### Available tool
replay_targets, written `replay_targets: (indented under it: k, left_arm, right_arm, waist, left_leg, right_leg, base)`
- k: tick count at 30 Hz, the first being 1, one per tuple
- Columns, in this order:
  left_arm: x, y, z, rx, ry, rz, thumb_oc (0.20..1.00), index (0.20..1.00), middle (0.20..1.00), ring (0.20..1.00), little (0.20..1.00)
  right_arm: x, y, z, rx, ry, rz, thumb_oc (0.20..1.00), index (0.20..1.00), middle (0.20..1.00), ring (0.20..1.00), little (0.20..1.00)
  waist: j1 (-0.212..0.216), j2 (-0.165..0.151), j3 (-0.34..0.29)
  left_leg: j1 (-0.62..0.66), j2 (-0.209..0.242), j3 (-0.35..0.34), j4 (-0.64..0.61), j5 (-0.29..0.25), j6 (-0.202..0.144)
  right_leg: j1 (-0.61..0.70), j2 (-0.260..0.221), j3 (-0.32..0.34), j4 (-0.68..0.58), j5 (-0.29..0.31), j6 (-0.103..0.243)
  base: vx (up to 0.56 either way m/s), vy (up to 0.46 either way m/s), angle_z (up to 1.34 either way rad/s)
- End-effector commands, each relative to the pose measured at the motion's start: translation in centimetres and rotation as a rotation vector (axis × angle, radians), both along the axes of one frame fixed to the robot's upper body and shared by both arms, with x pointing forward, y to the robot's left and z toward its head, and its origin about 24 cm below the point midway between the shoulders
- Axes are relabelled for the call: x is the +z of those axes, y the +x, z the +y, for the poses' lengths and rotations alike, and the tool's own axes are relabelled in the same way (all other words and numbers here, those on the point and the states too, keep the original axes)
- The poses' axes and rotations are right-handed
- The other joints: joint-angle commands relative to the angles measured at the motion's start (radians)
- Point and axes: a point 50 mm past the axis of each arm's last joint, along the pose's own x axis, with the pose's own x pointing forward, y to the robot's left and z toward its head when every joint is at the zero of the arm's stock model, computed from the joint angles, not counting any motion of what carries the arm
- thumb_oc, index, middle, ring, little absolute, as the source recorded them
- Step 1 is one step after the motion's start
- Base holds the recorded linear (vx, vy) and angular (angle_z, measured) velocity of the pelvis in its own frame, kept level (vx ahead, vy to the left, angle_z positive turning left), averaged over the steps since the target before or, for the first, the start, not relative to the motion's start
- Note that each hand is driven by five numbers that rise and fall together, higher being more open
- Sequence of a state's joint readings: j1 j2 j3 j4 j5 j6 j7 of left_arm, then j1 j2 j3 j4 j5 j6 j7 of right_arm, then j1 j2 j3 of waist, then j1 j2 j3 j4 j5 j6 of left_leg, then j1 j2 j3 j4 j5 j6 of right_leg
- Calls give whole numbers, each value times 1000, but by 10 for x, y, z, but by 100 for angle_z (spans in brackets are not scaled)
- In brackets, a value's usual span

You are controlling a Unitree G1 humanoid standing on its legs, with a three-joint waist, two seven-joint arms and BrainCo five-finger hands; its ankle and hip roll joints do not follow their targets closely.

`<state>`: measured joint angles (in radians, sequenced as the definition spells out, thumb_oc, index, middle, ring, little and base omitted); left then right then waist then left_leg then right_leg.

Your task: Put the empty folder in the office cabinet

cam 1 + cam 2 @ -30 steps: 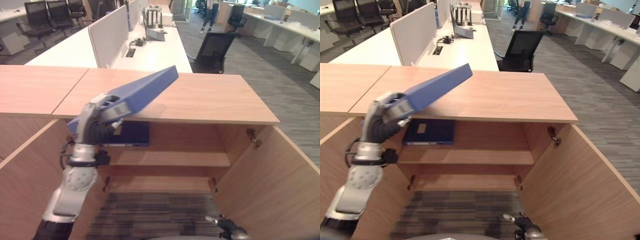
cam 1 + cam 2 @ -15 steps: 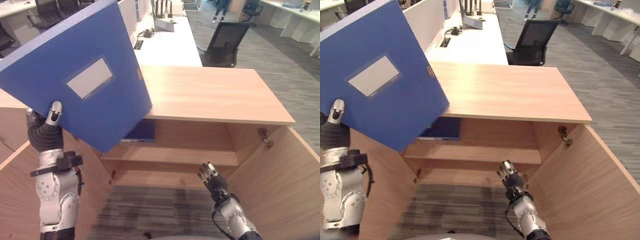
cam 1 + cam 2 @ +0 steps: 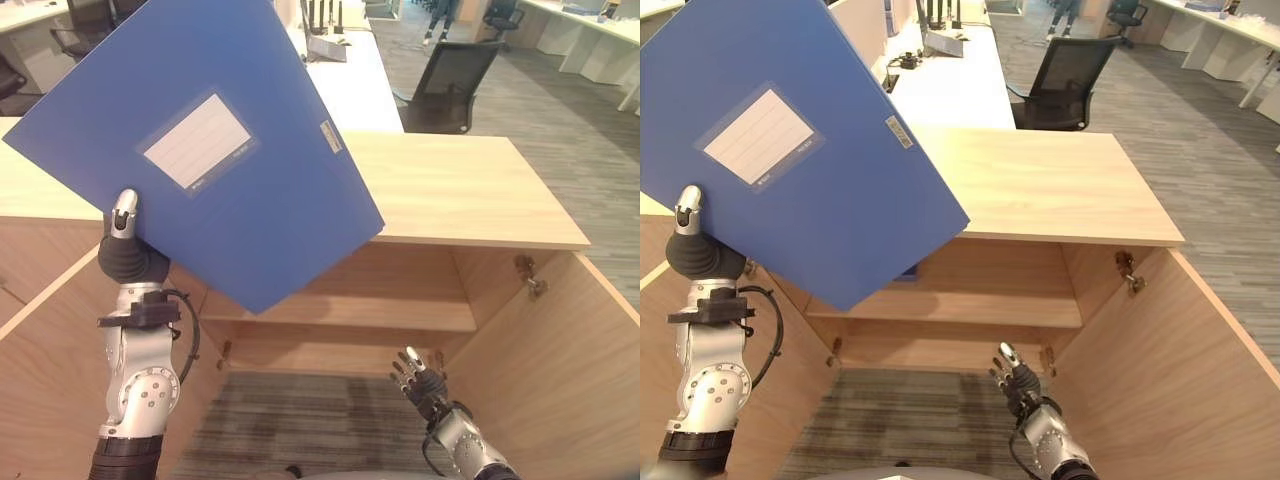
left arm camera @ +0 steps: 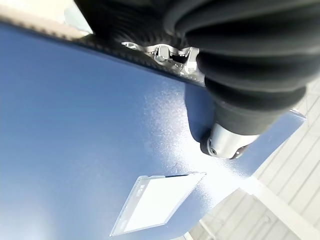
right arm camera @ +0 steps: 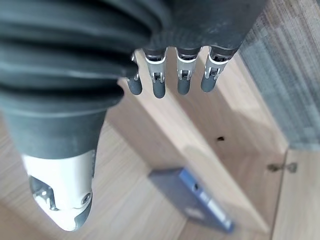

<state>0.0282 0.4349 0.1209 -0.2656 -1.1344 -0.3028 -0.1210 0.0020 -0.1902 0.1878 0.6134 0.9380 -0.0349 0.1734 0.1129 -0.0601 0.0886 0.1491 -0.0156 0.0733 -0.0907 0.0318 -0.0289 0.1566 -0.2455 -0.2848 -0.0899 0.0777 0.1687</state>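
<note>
left eye view: the left hand rises from the lower left of the frame and grips the blue folder by its lower left edge, thumb pressed flat on the front cover. the folder is held up tilted, filling the upper left, its pale label facing the camera. behind it stands the office cabinet, doors open, with a shelf at centre. the right hand sits low at bottom centre-right, fingers spread and relaxed, holding nothing.

right eye view: same scene; a second blue folder peeks out just under the held folder's lower corner, lying on the shelf. an office chair stands at upper centre behind the cabinet.

left wrist view: the thumb tip presses on the blue cover at centre right, the label at bottom centre.

right wrist view: the fingers hang loosely extended at upper centre, touching nothing; the shelved folder shows at lower centre.
</note>
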Motion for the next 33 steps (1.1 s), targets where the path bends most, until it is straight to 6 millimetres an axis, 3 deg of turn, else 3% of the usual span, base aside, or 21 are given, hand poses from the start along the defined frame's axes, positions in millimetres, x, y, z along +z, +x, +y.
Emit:
replay_targets:
  k: [1,4,5,10,19,25,29,33]
  left_arm:
    - [11,-6,14,47,74,-30,200,200,200,200,200]
    - [-4,-10,18,64,125,51,200,200,200,200,200]
    - [-4,-10,18,63,125,52,200,200,200,200,200]
    - [-24,-16,24,67,210,186,200,200,200,200,200]
    - [-28,-29,41,127,355,256,200,200,200,200,200]
    - [-25,-23,37,96,390,238,200,200,200,200,200]
    - [-18,-11,22,36,449,189,200,200,200,200,200]
    - [-14,4,2,-42,498,146,200,200,200,200,200]
  right_arm:
    - [65,40,-27,-58,-159,-344,1000,1000,1000,1000,1000]
    - [98,43,-54,-121,-330,-471,1000,1000,1000,1000,1000]
    - [98,42,-54,-122,-331,-470,1000,1000,1000,1000,1000]
    - [139,46,-77,-169,-500,-605,1000,1000,1000,1000,1000]
    - [190,40,-101,-214,-750,-768,1000,1000,1000,1000,1000]
    - [205,41,-94,-163,-784,-846,1000,1000,1000,1000,1000]
    - [207,51,-74,-33,-785,-885,1000,1000,1000,1000,1000]
    - [196,64,-37,204,-714,-892,1000,1000,1000,1000,1000]
  waist:
    - [-6,-20,-2]
    - [-21,-15,-6]
    - [-20,-14,-7]
    - [-31,-11,-8]
    - [-35,-12,-6]
    - [-37,-13,-7]
    - [-34,-17,-9]
    - [-28,-20,-8]
  left_leg:
    - [-1,-44,-26,3,-116,38]
    - [-3,-45,-27,3,-118,43]
    - [-4,-45,-27,3,-118,43]
    - [-7,-44,-26,3,-118,49]
    - [-12,-40,-28,3,-120,48]
    - [-12,-39,-28,3,-120,47]
    - [-11,-38,-25,3,-119,45]
    - [-7,-34,-21,3,-118,41]
  right_leg:
    - [-1,-85,-87,52,32,61]
    - [-5,-86,-84,51,32,61]
    - [-5,-86,-84,52,32,61]
    - [-10,-84,-80,50,31,60]
    - [-12,-79,-77,41,29,60]
    - [-12,-78,-75,41,28,61]
    - [-10,-78,-75,40,27,61]
    - [-9,-78,-76,41,25,58]
  base:
    - [0,0,0]
    - [0,0,0]
    - [0,0,0]
    - [0,0,0]
    - [0,0,-1]
    - [0,0,0]
    - [0,0,0]
    - [0,0,0]
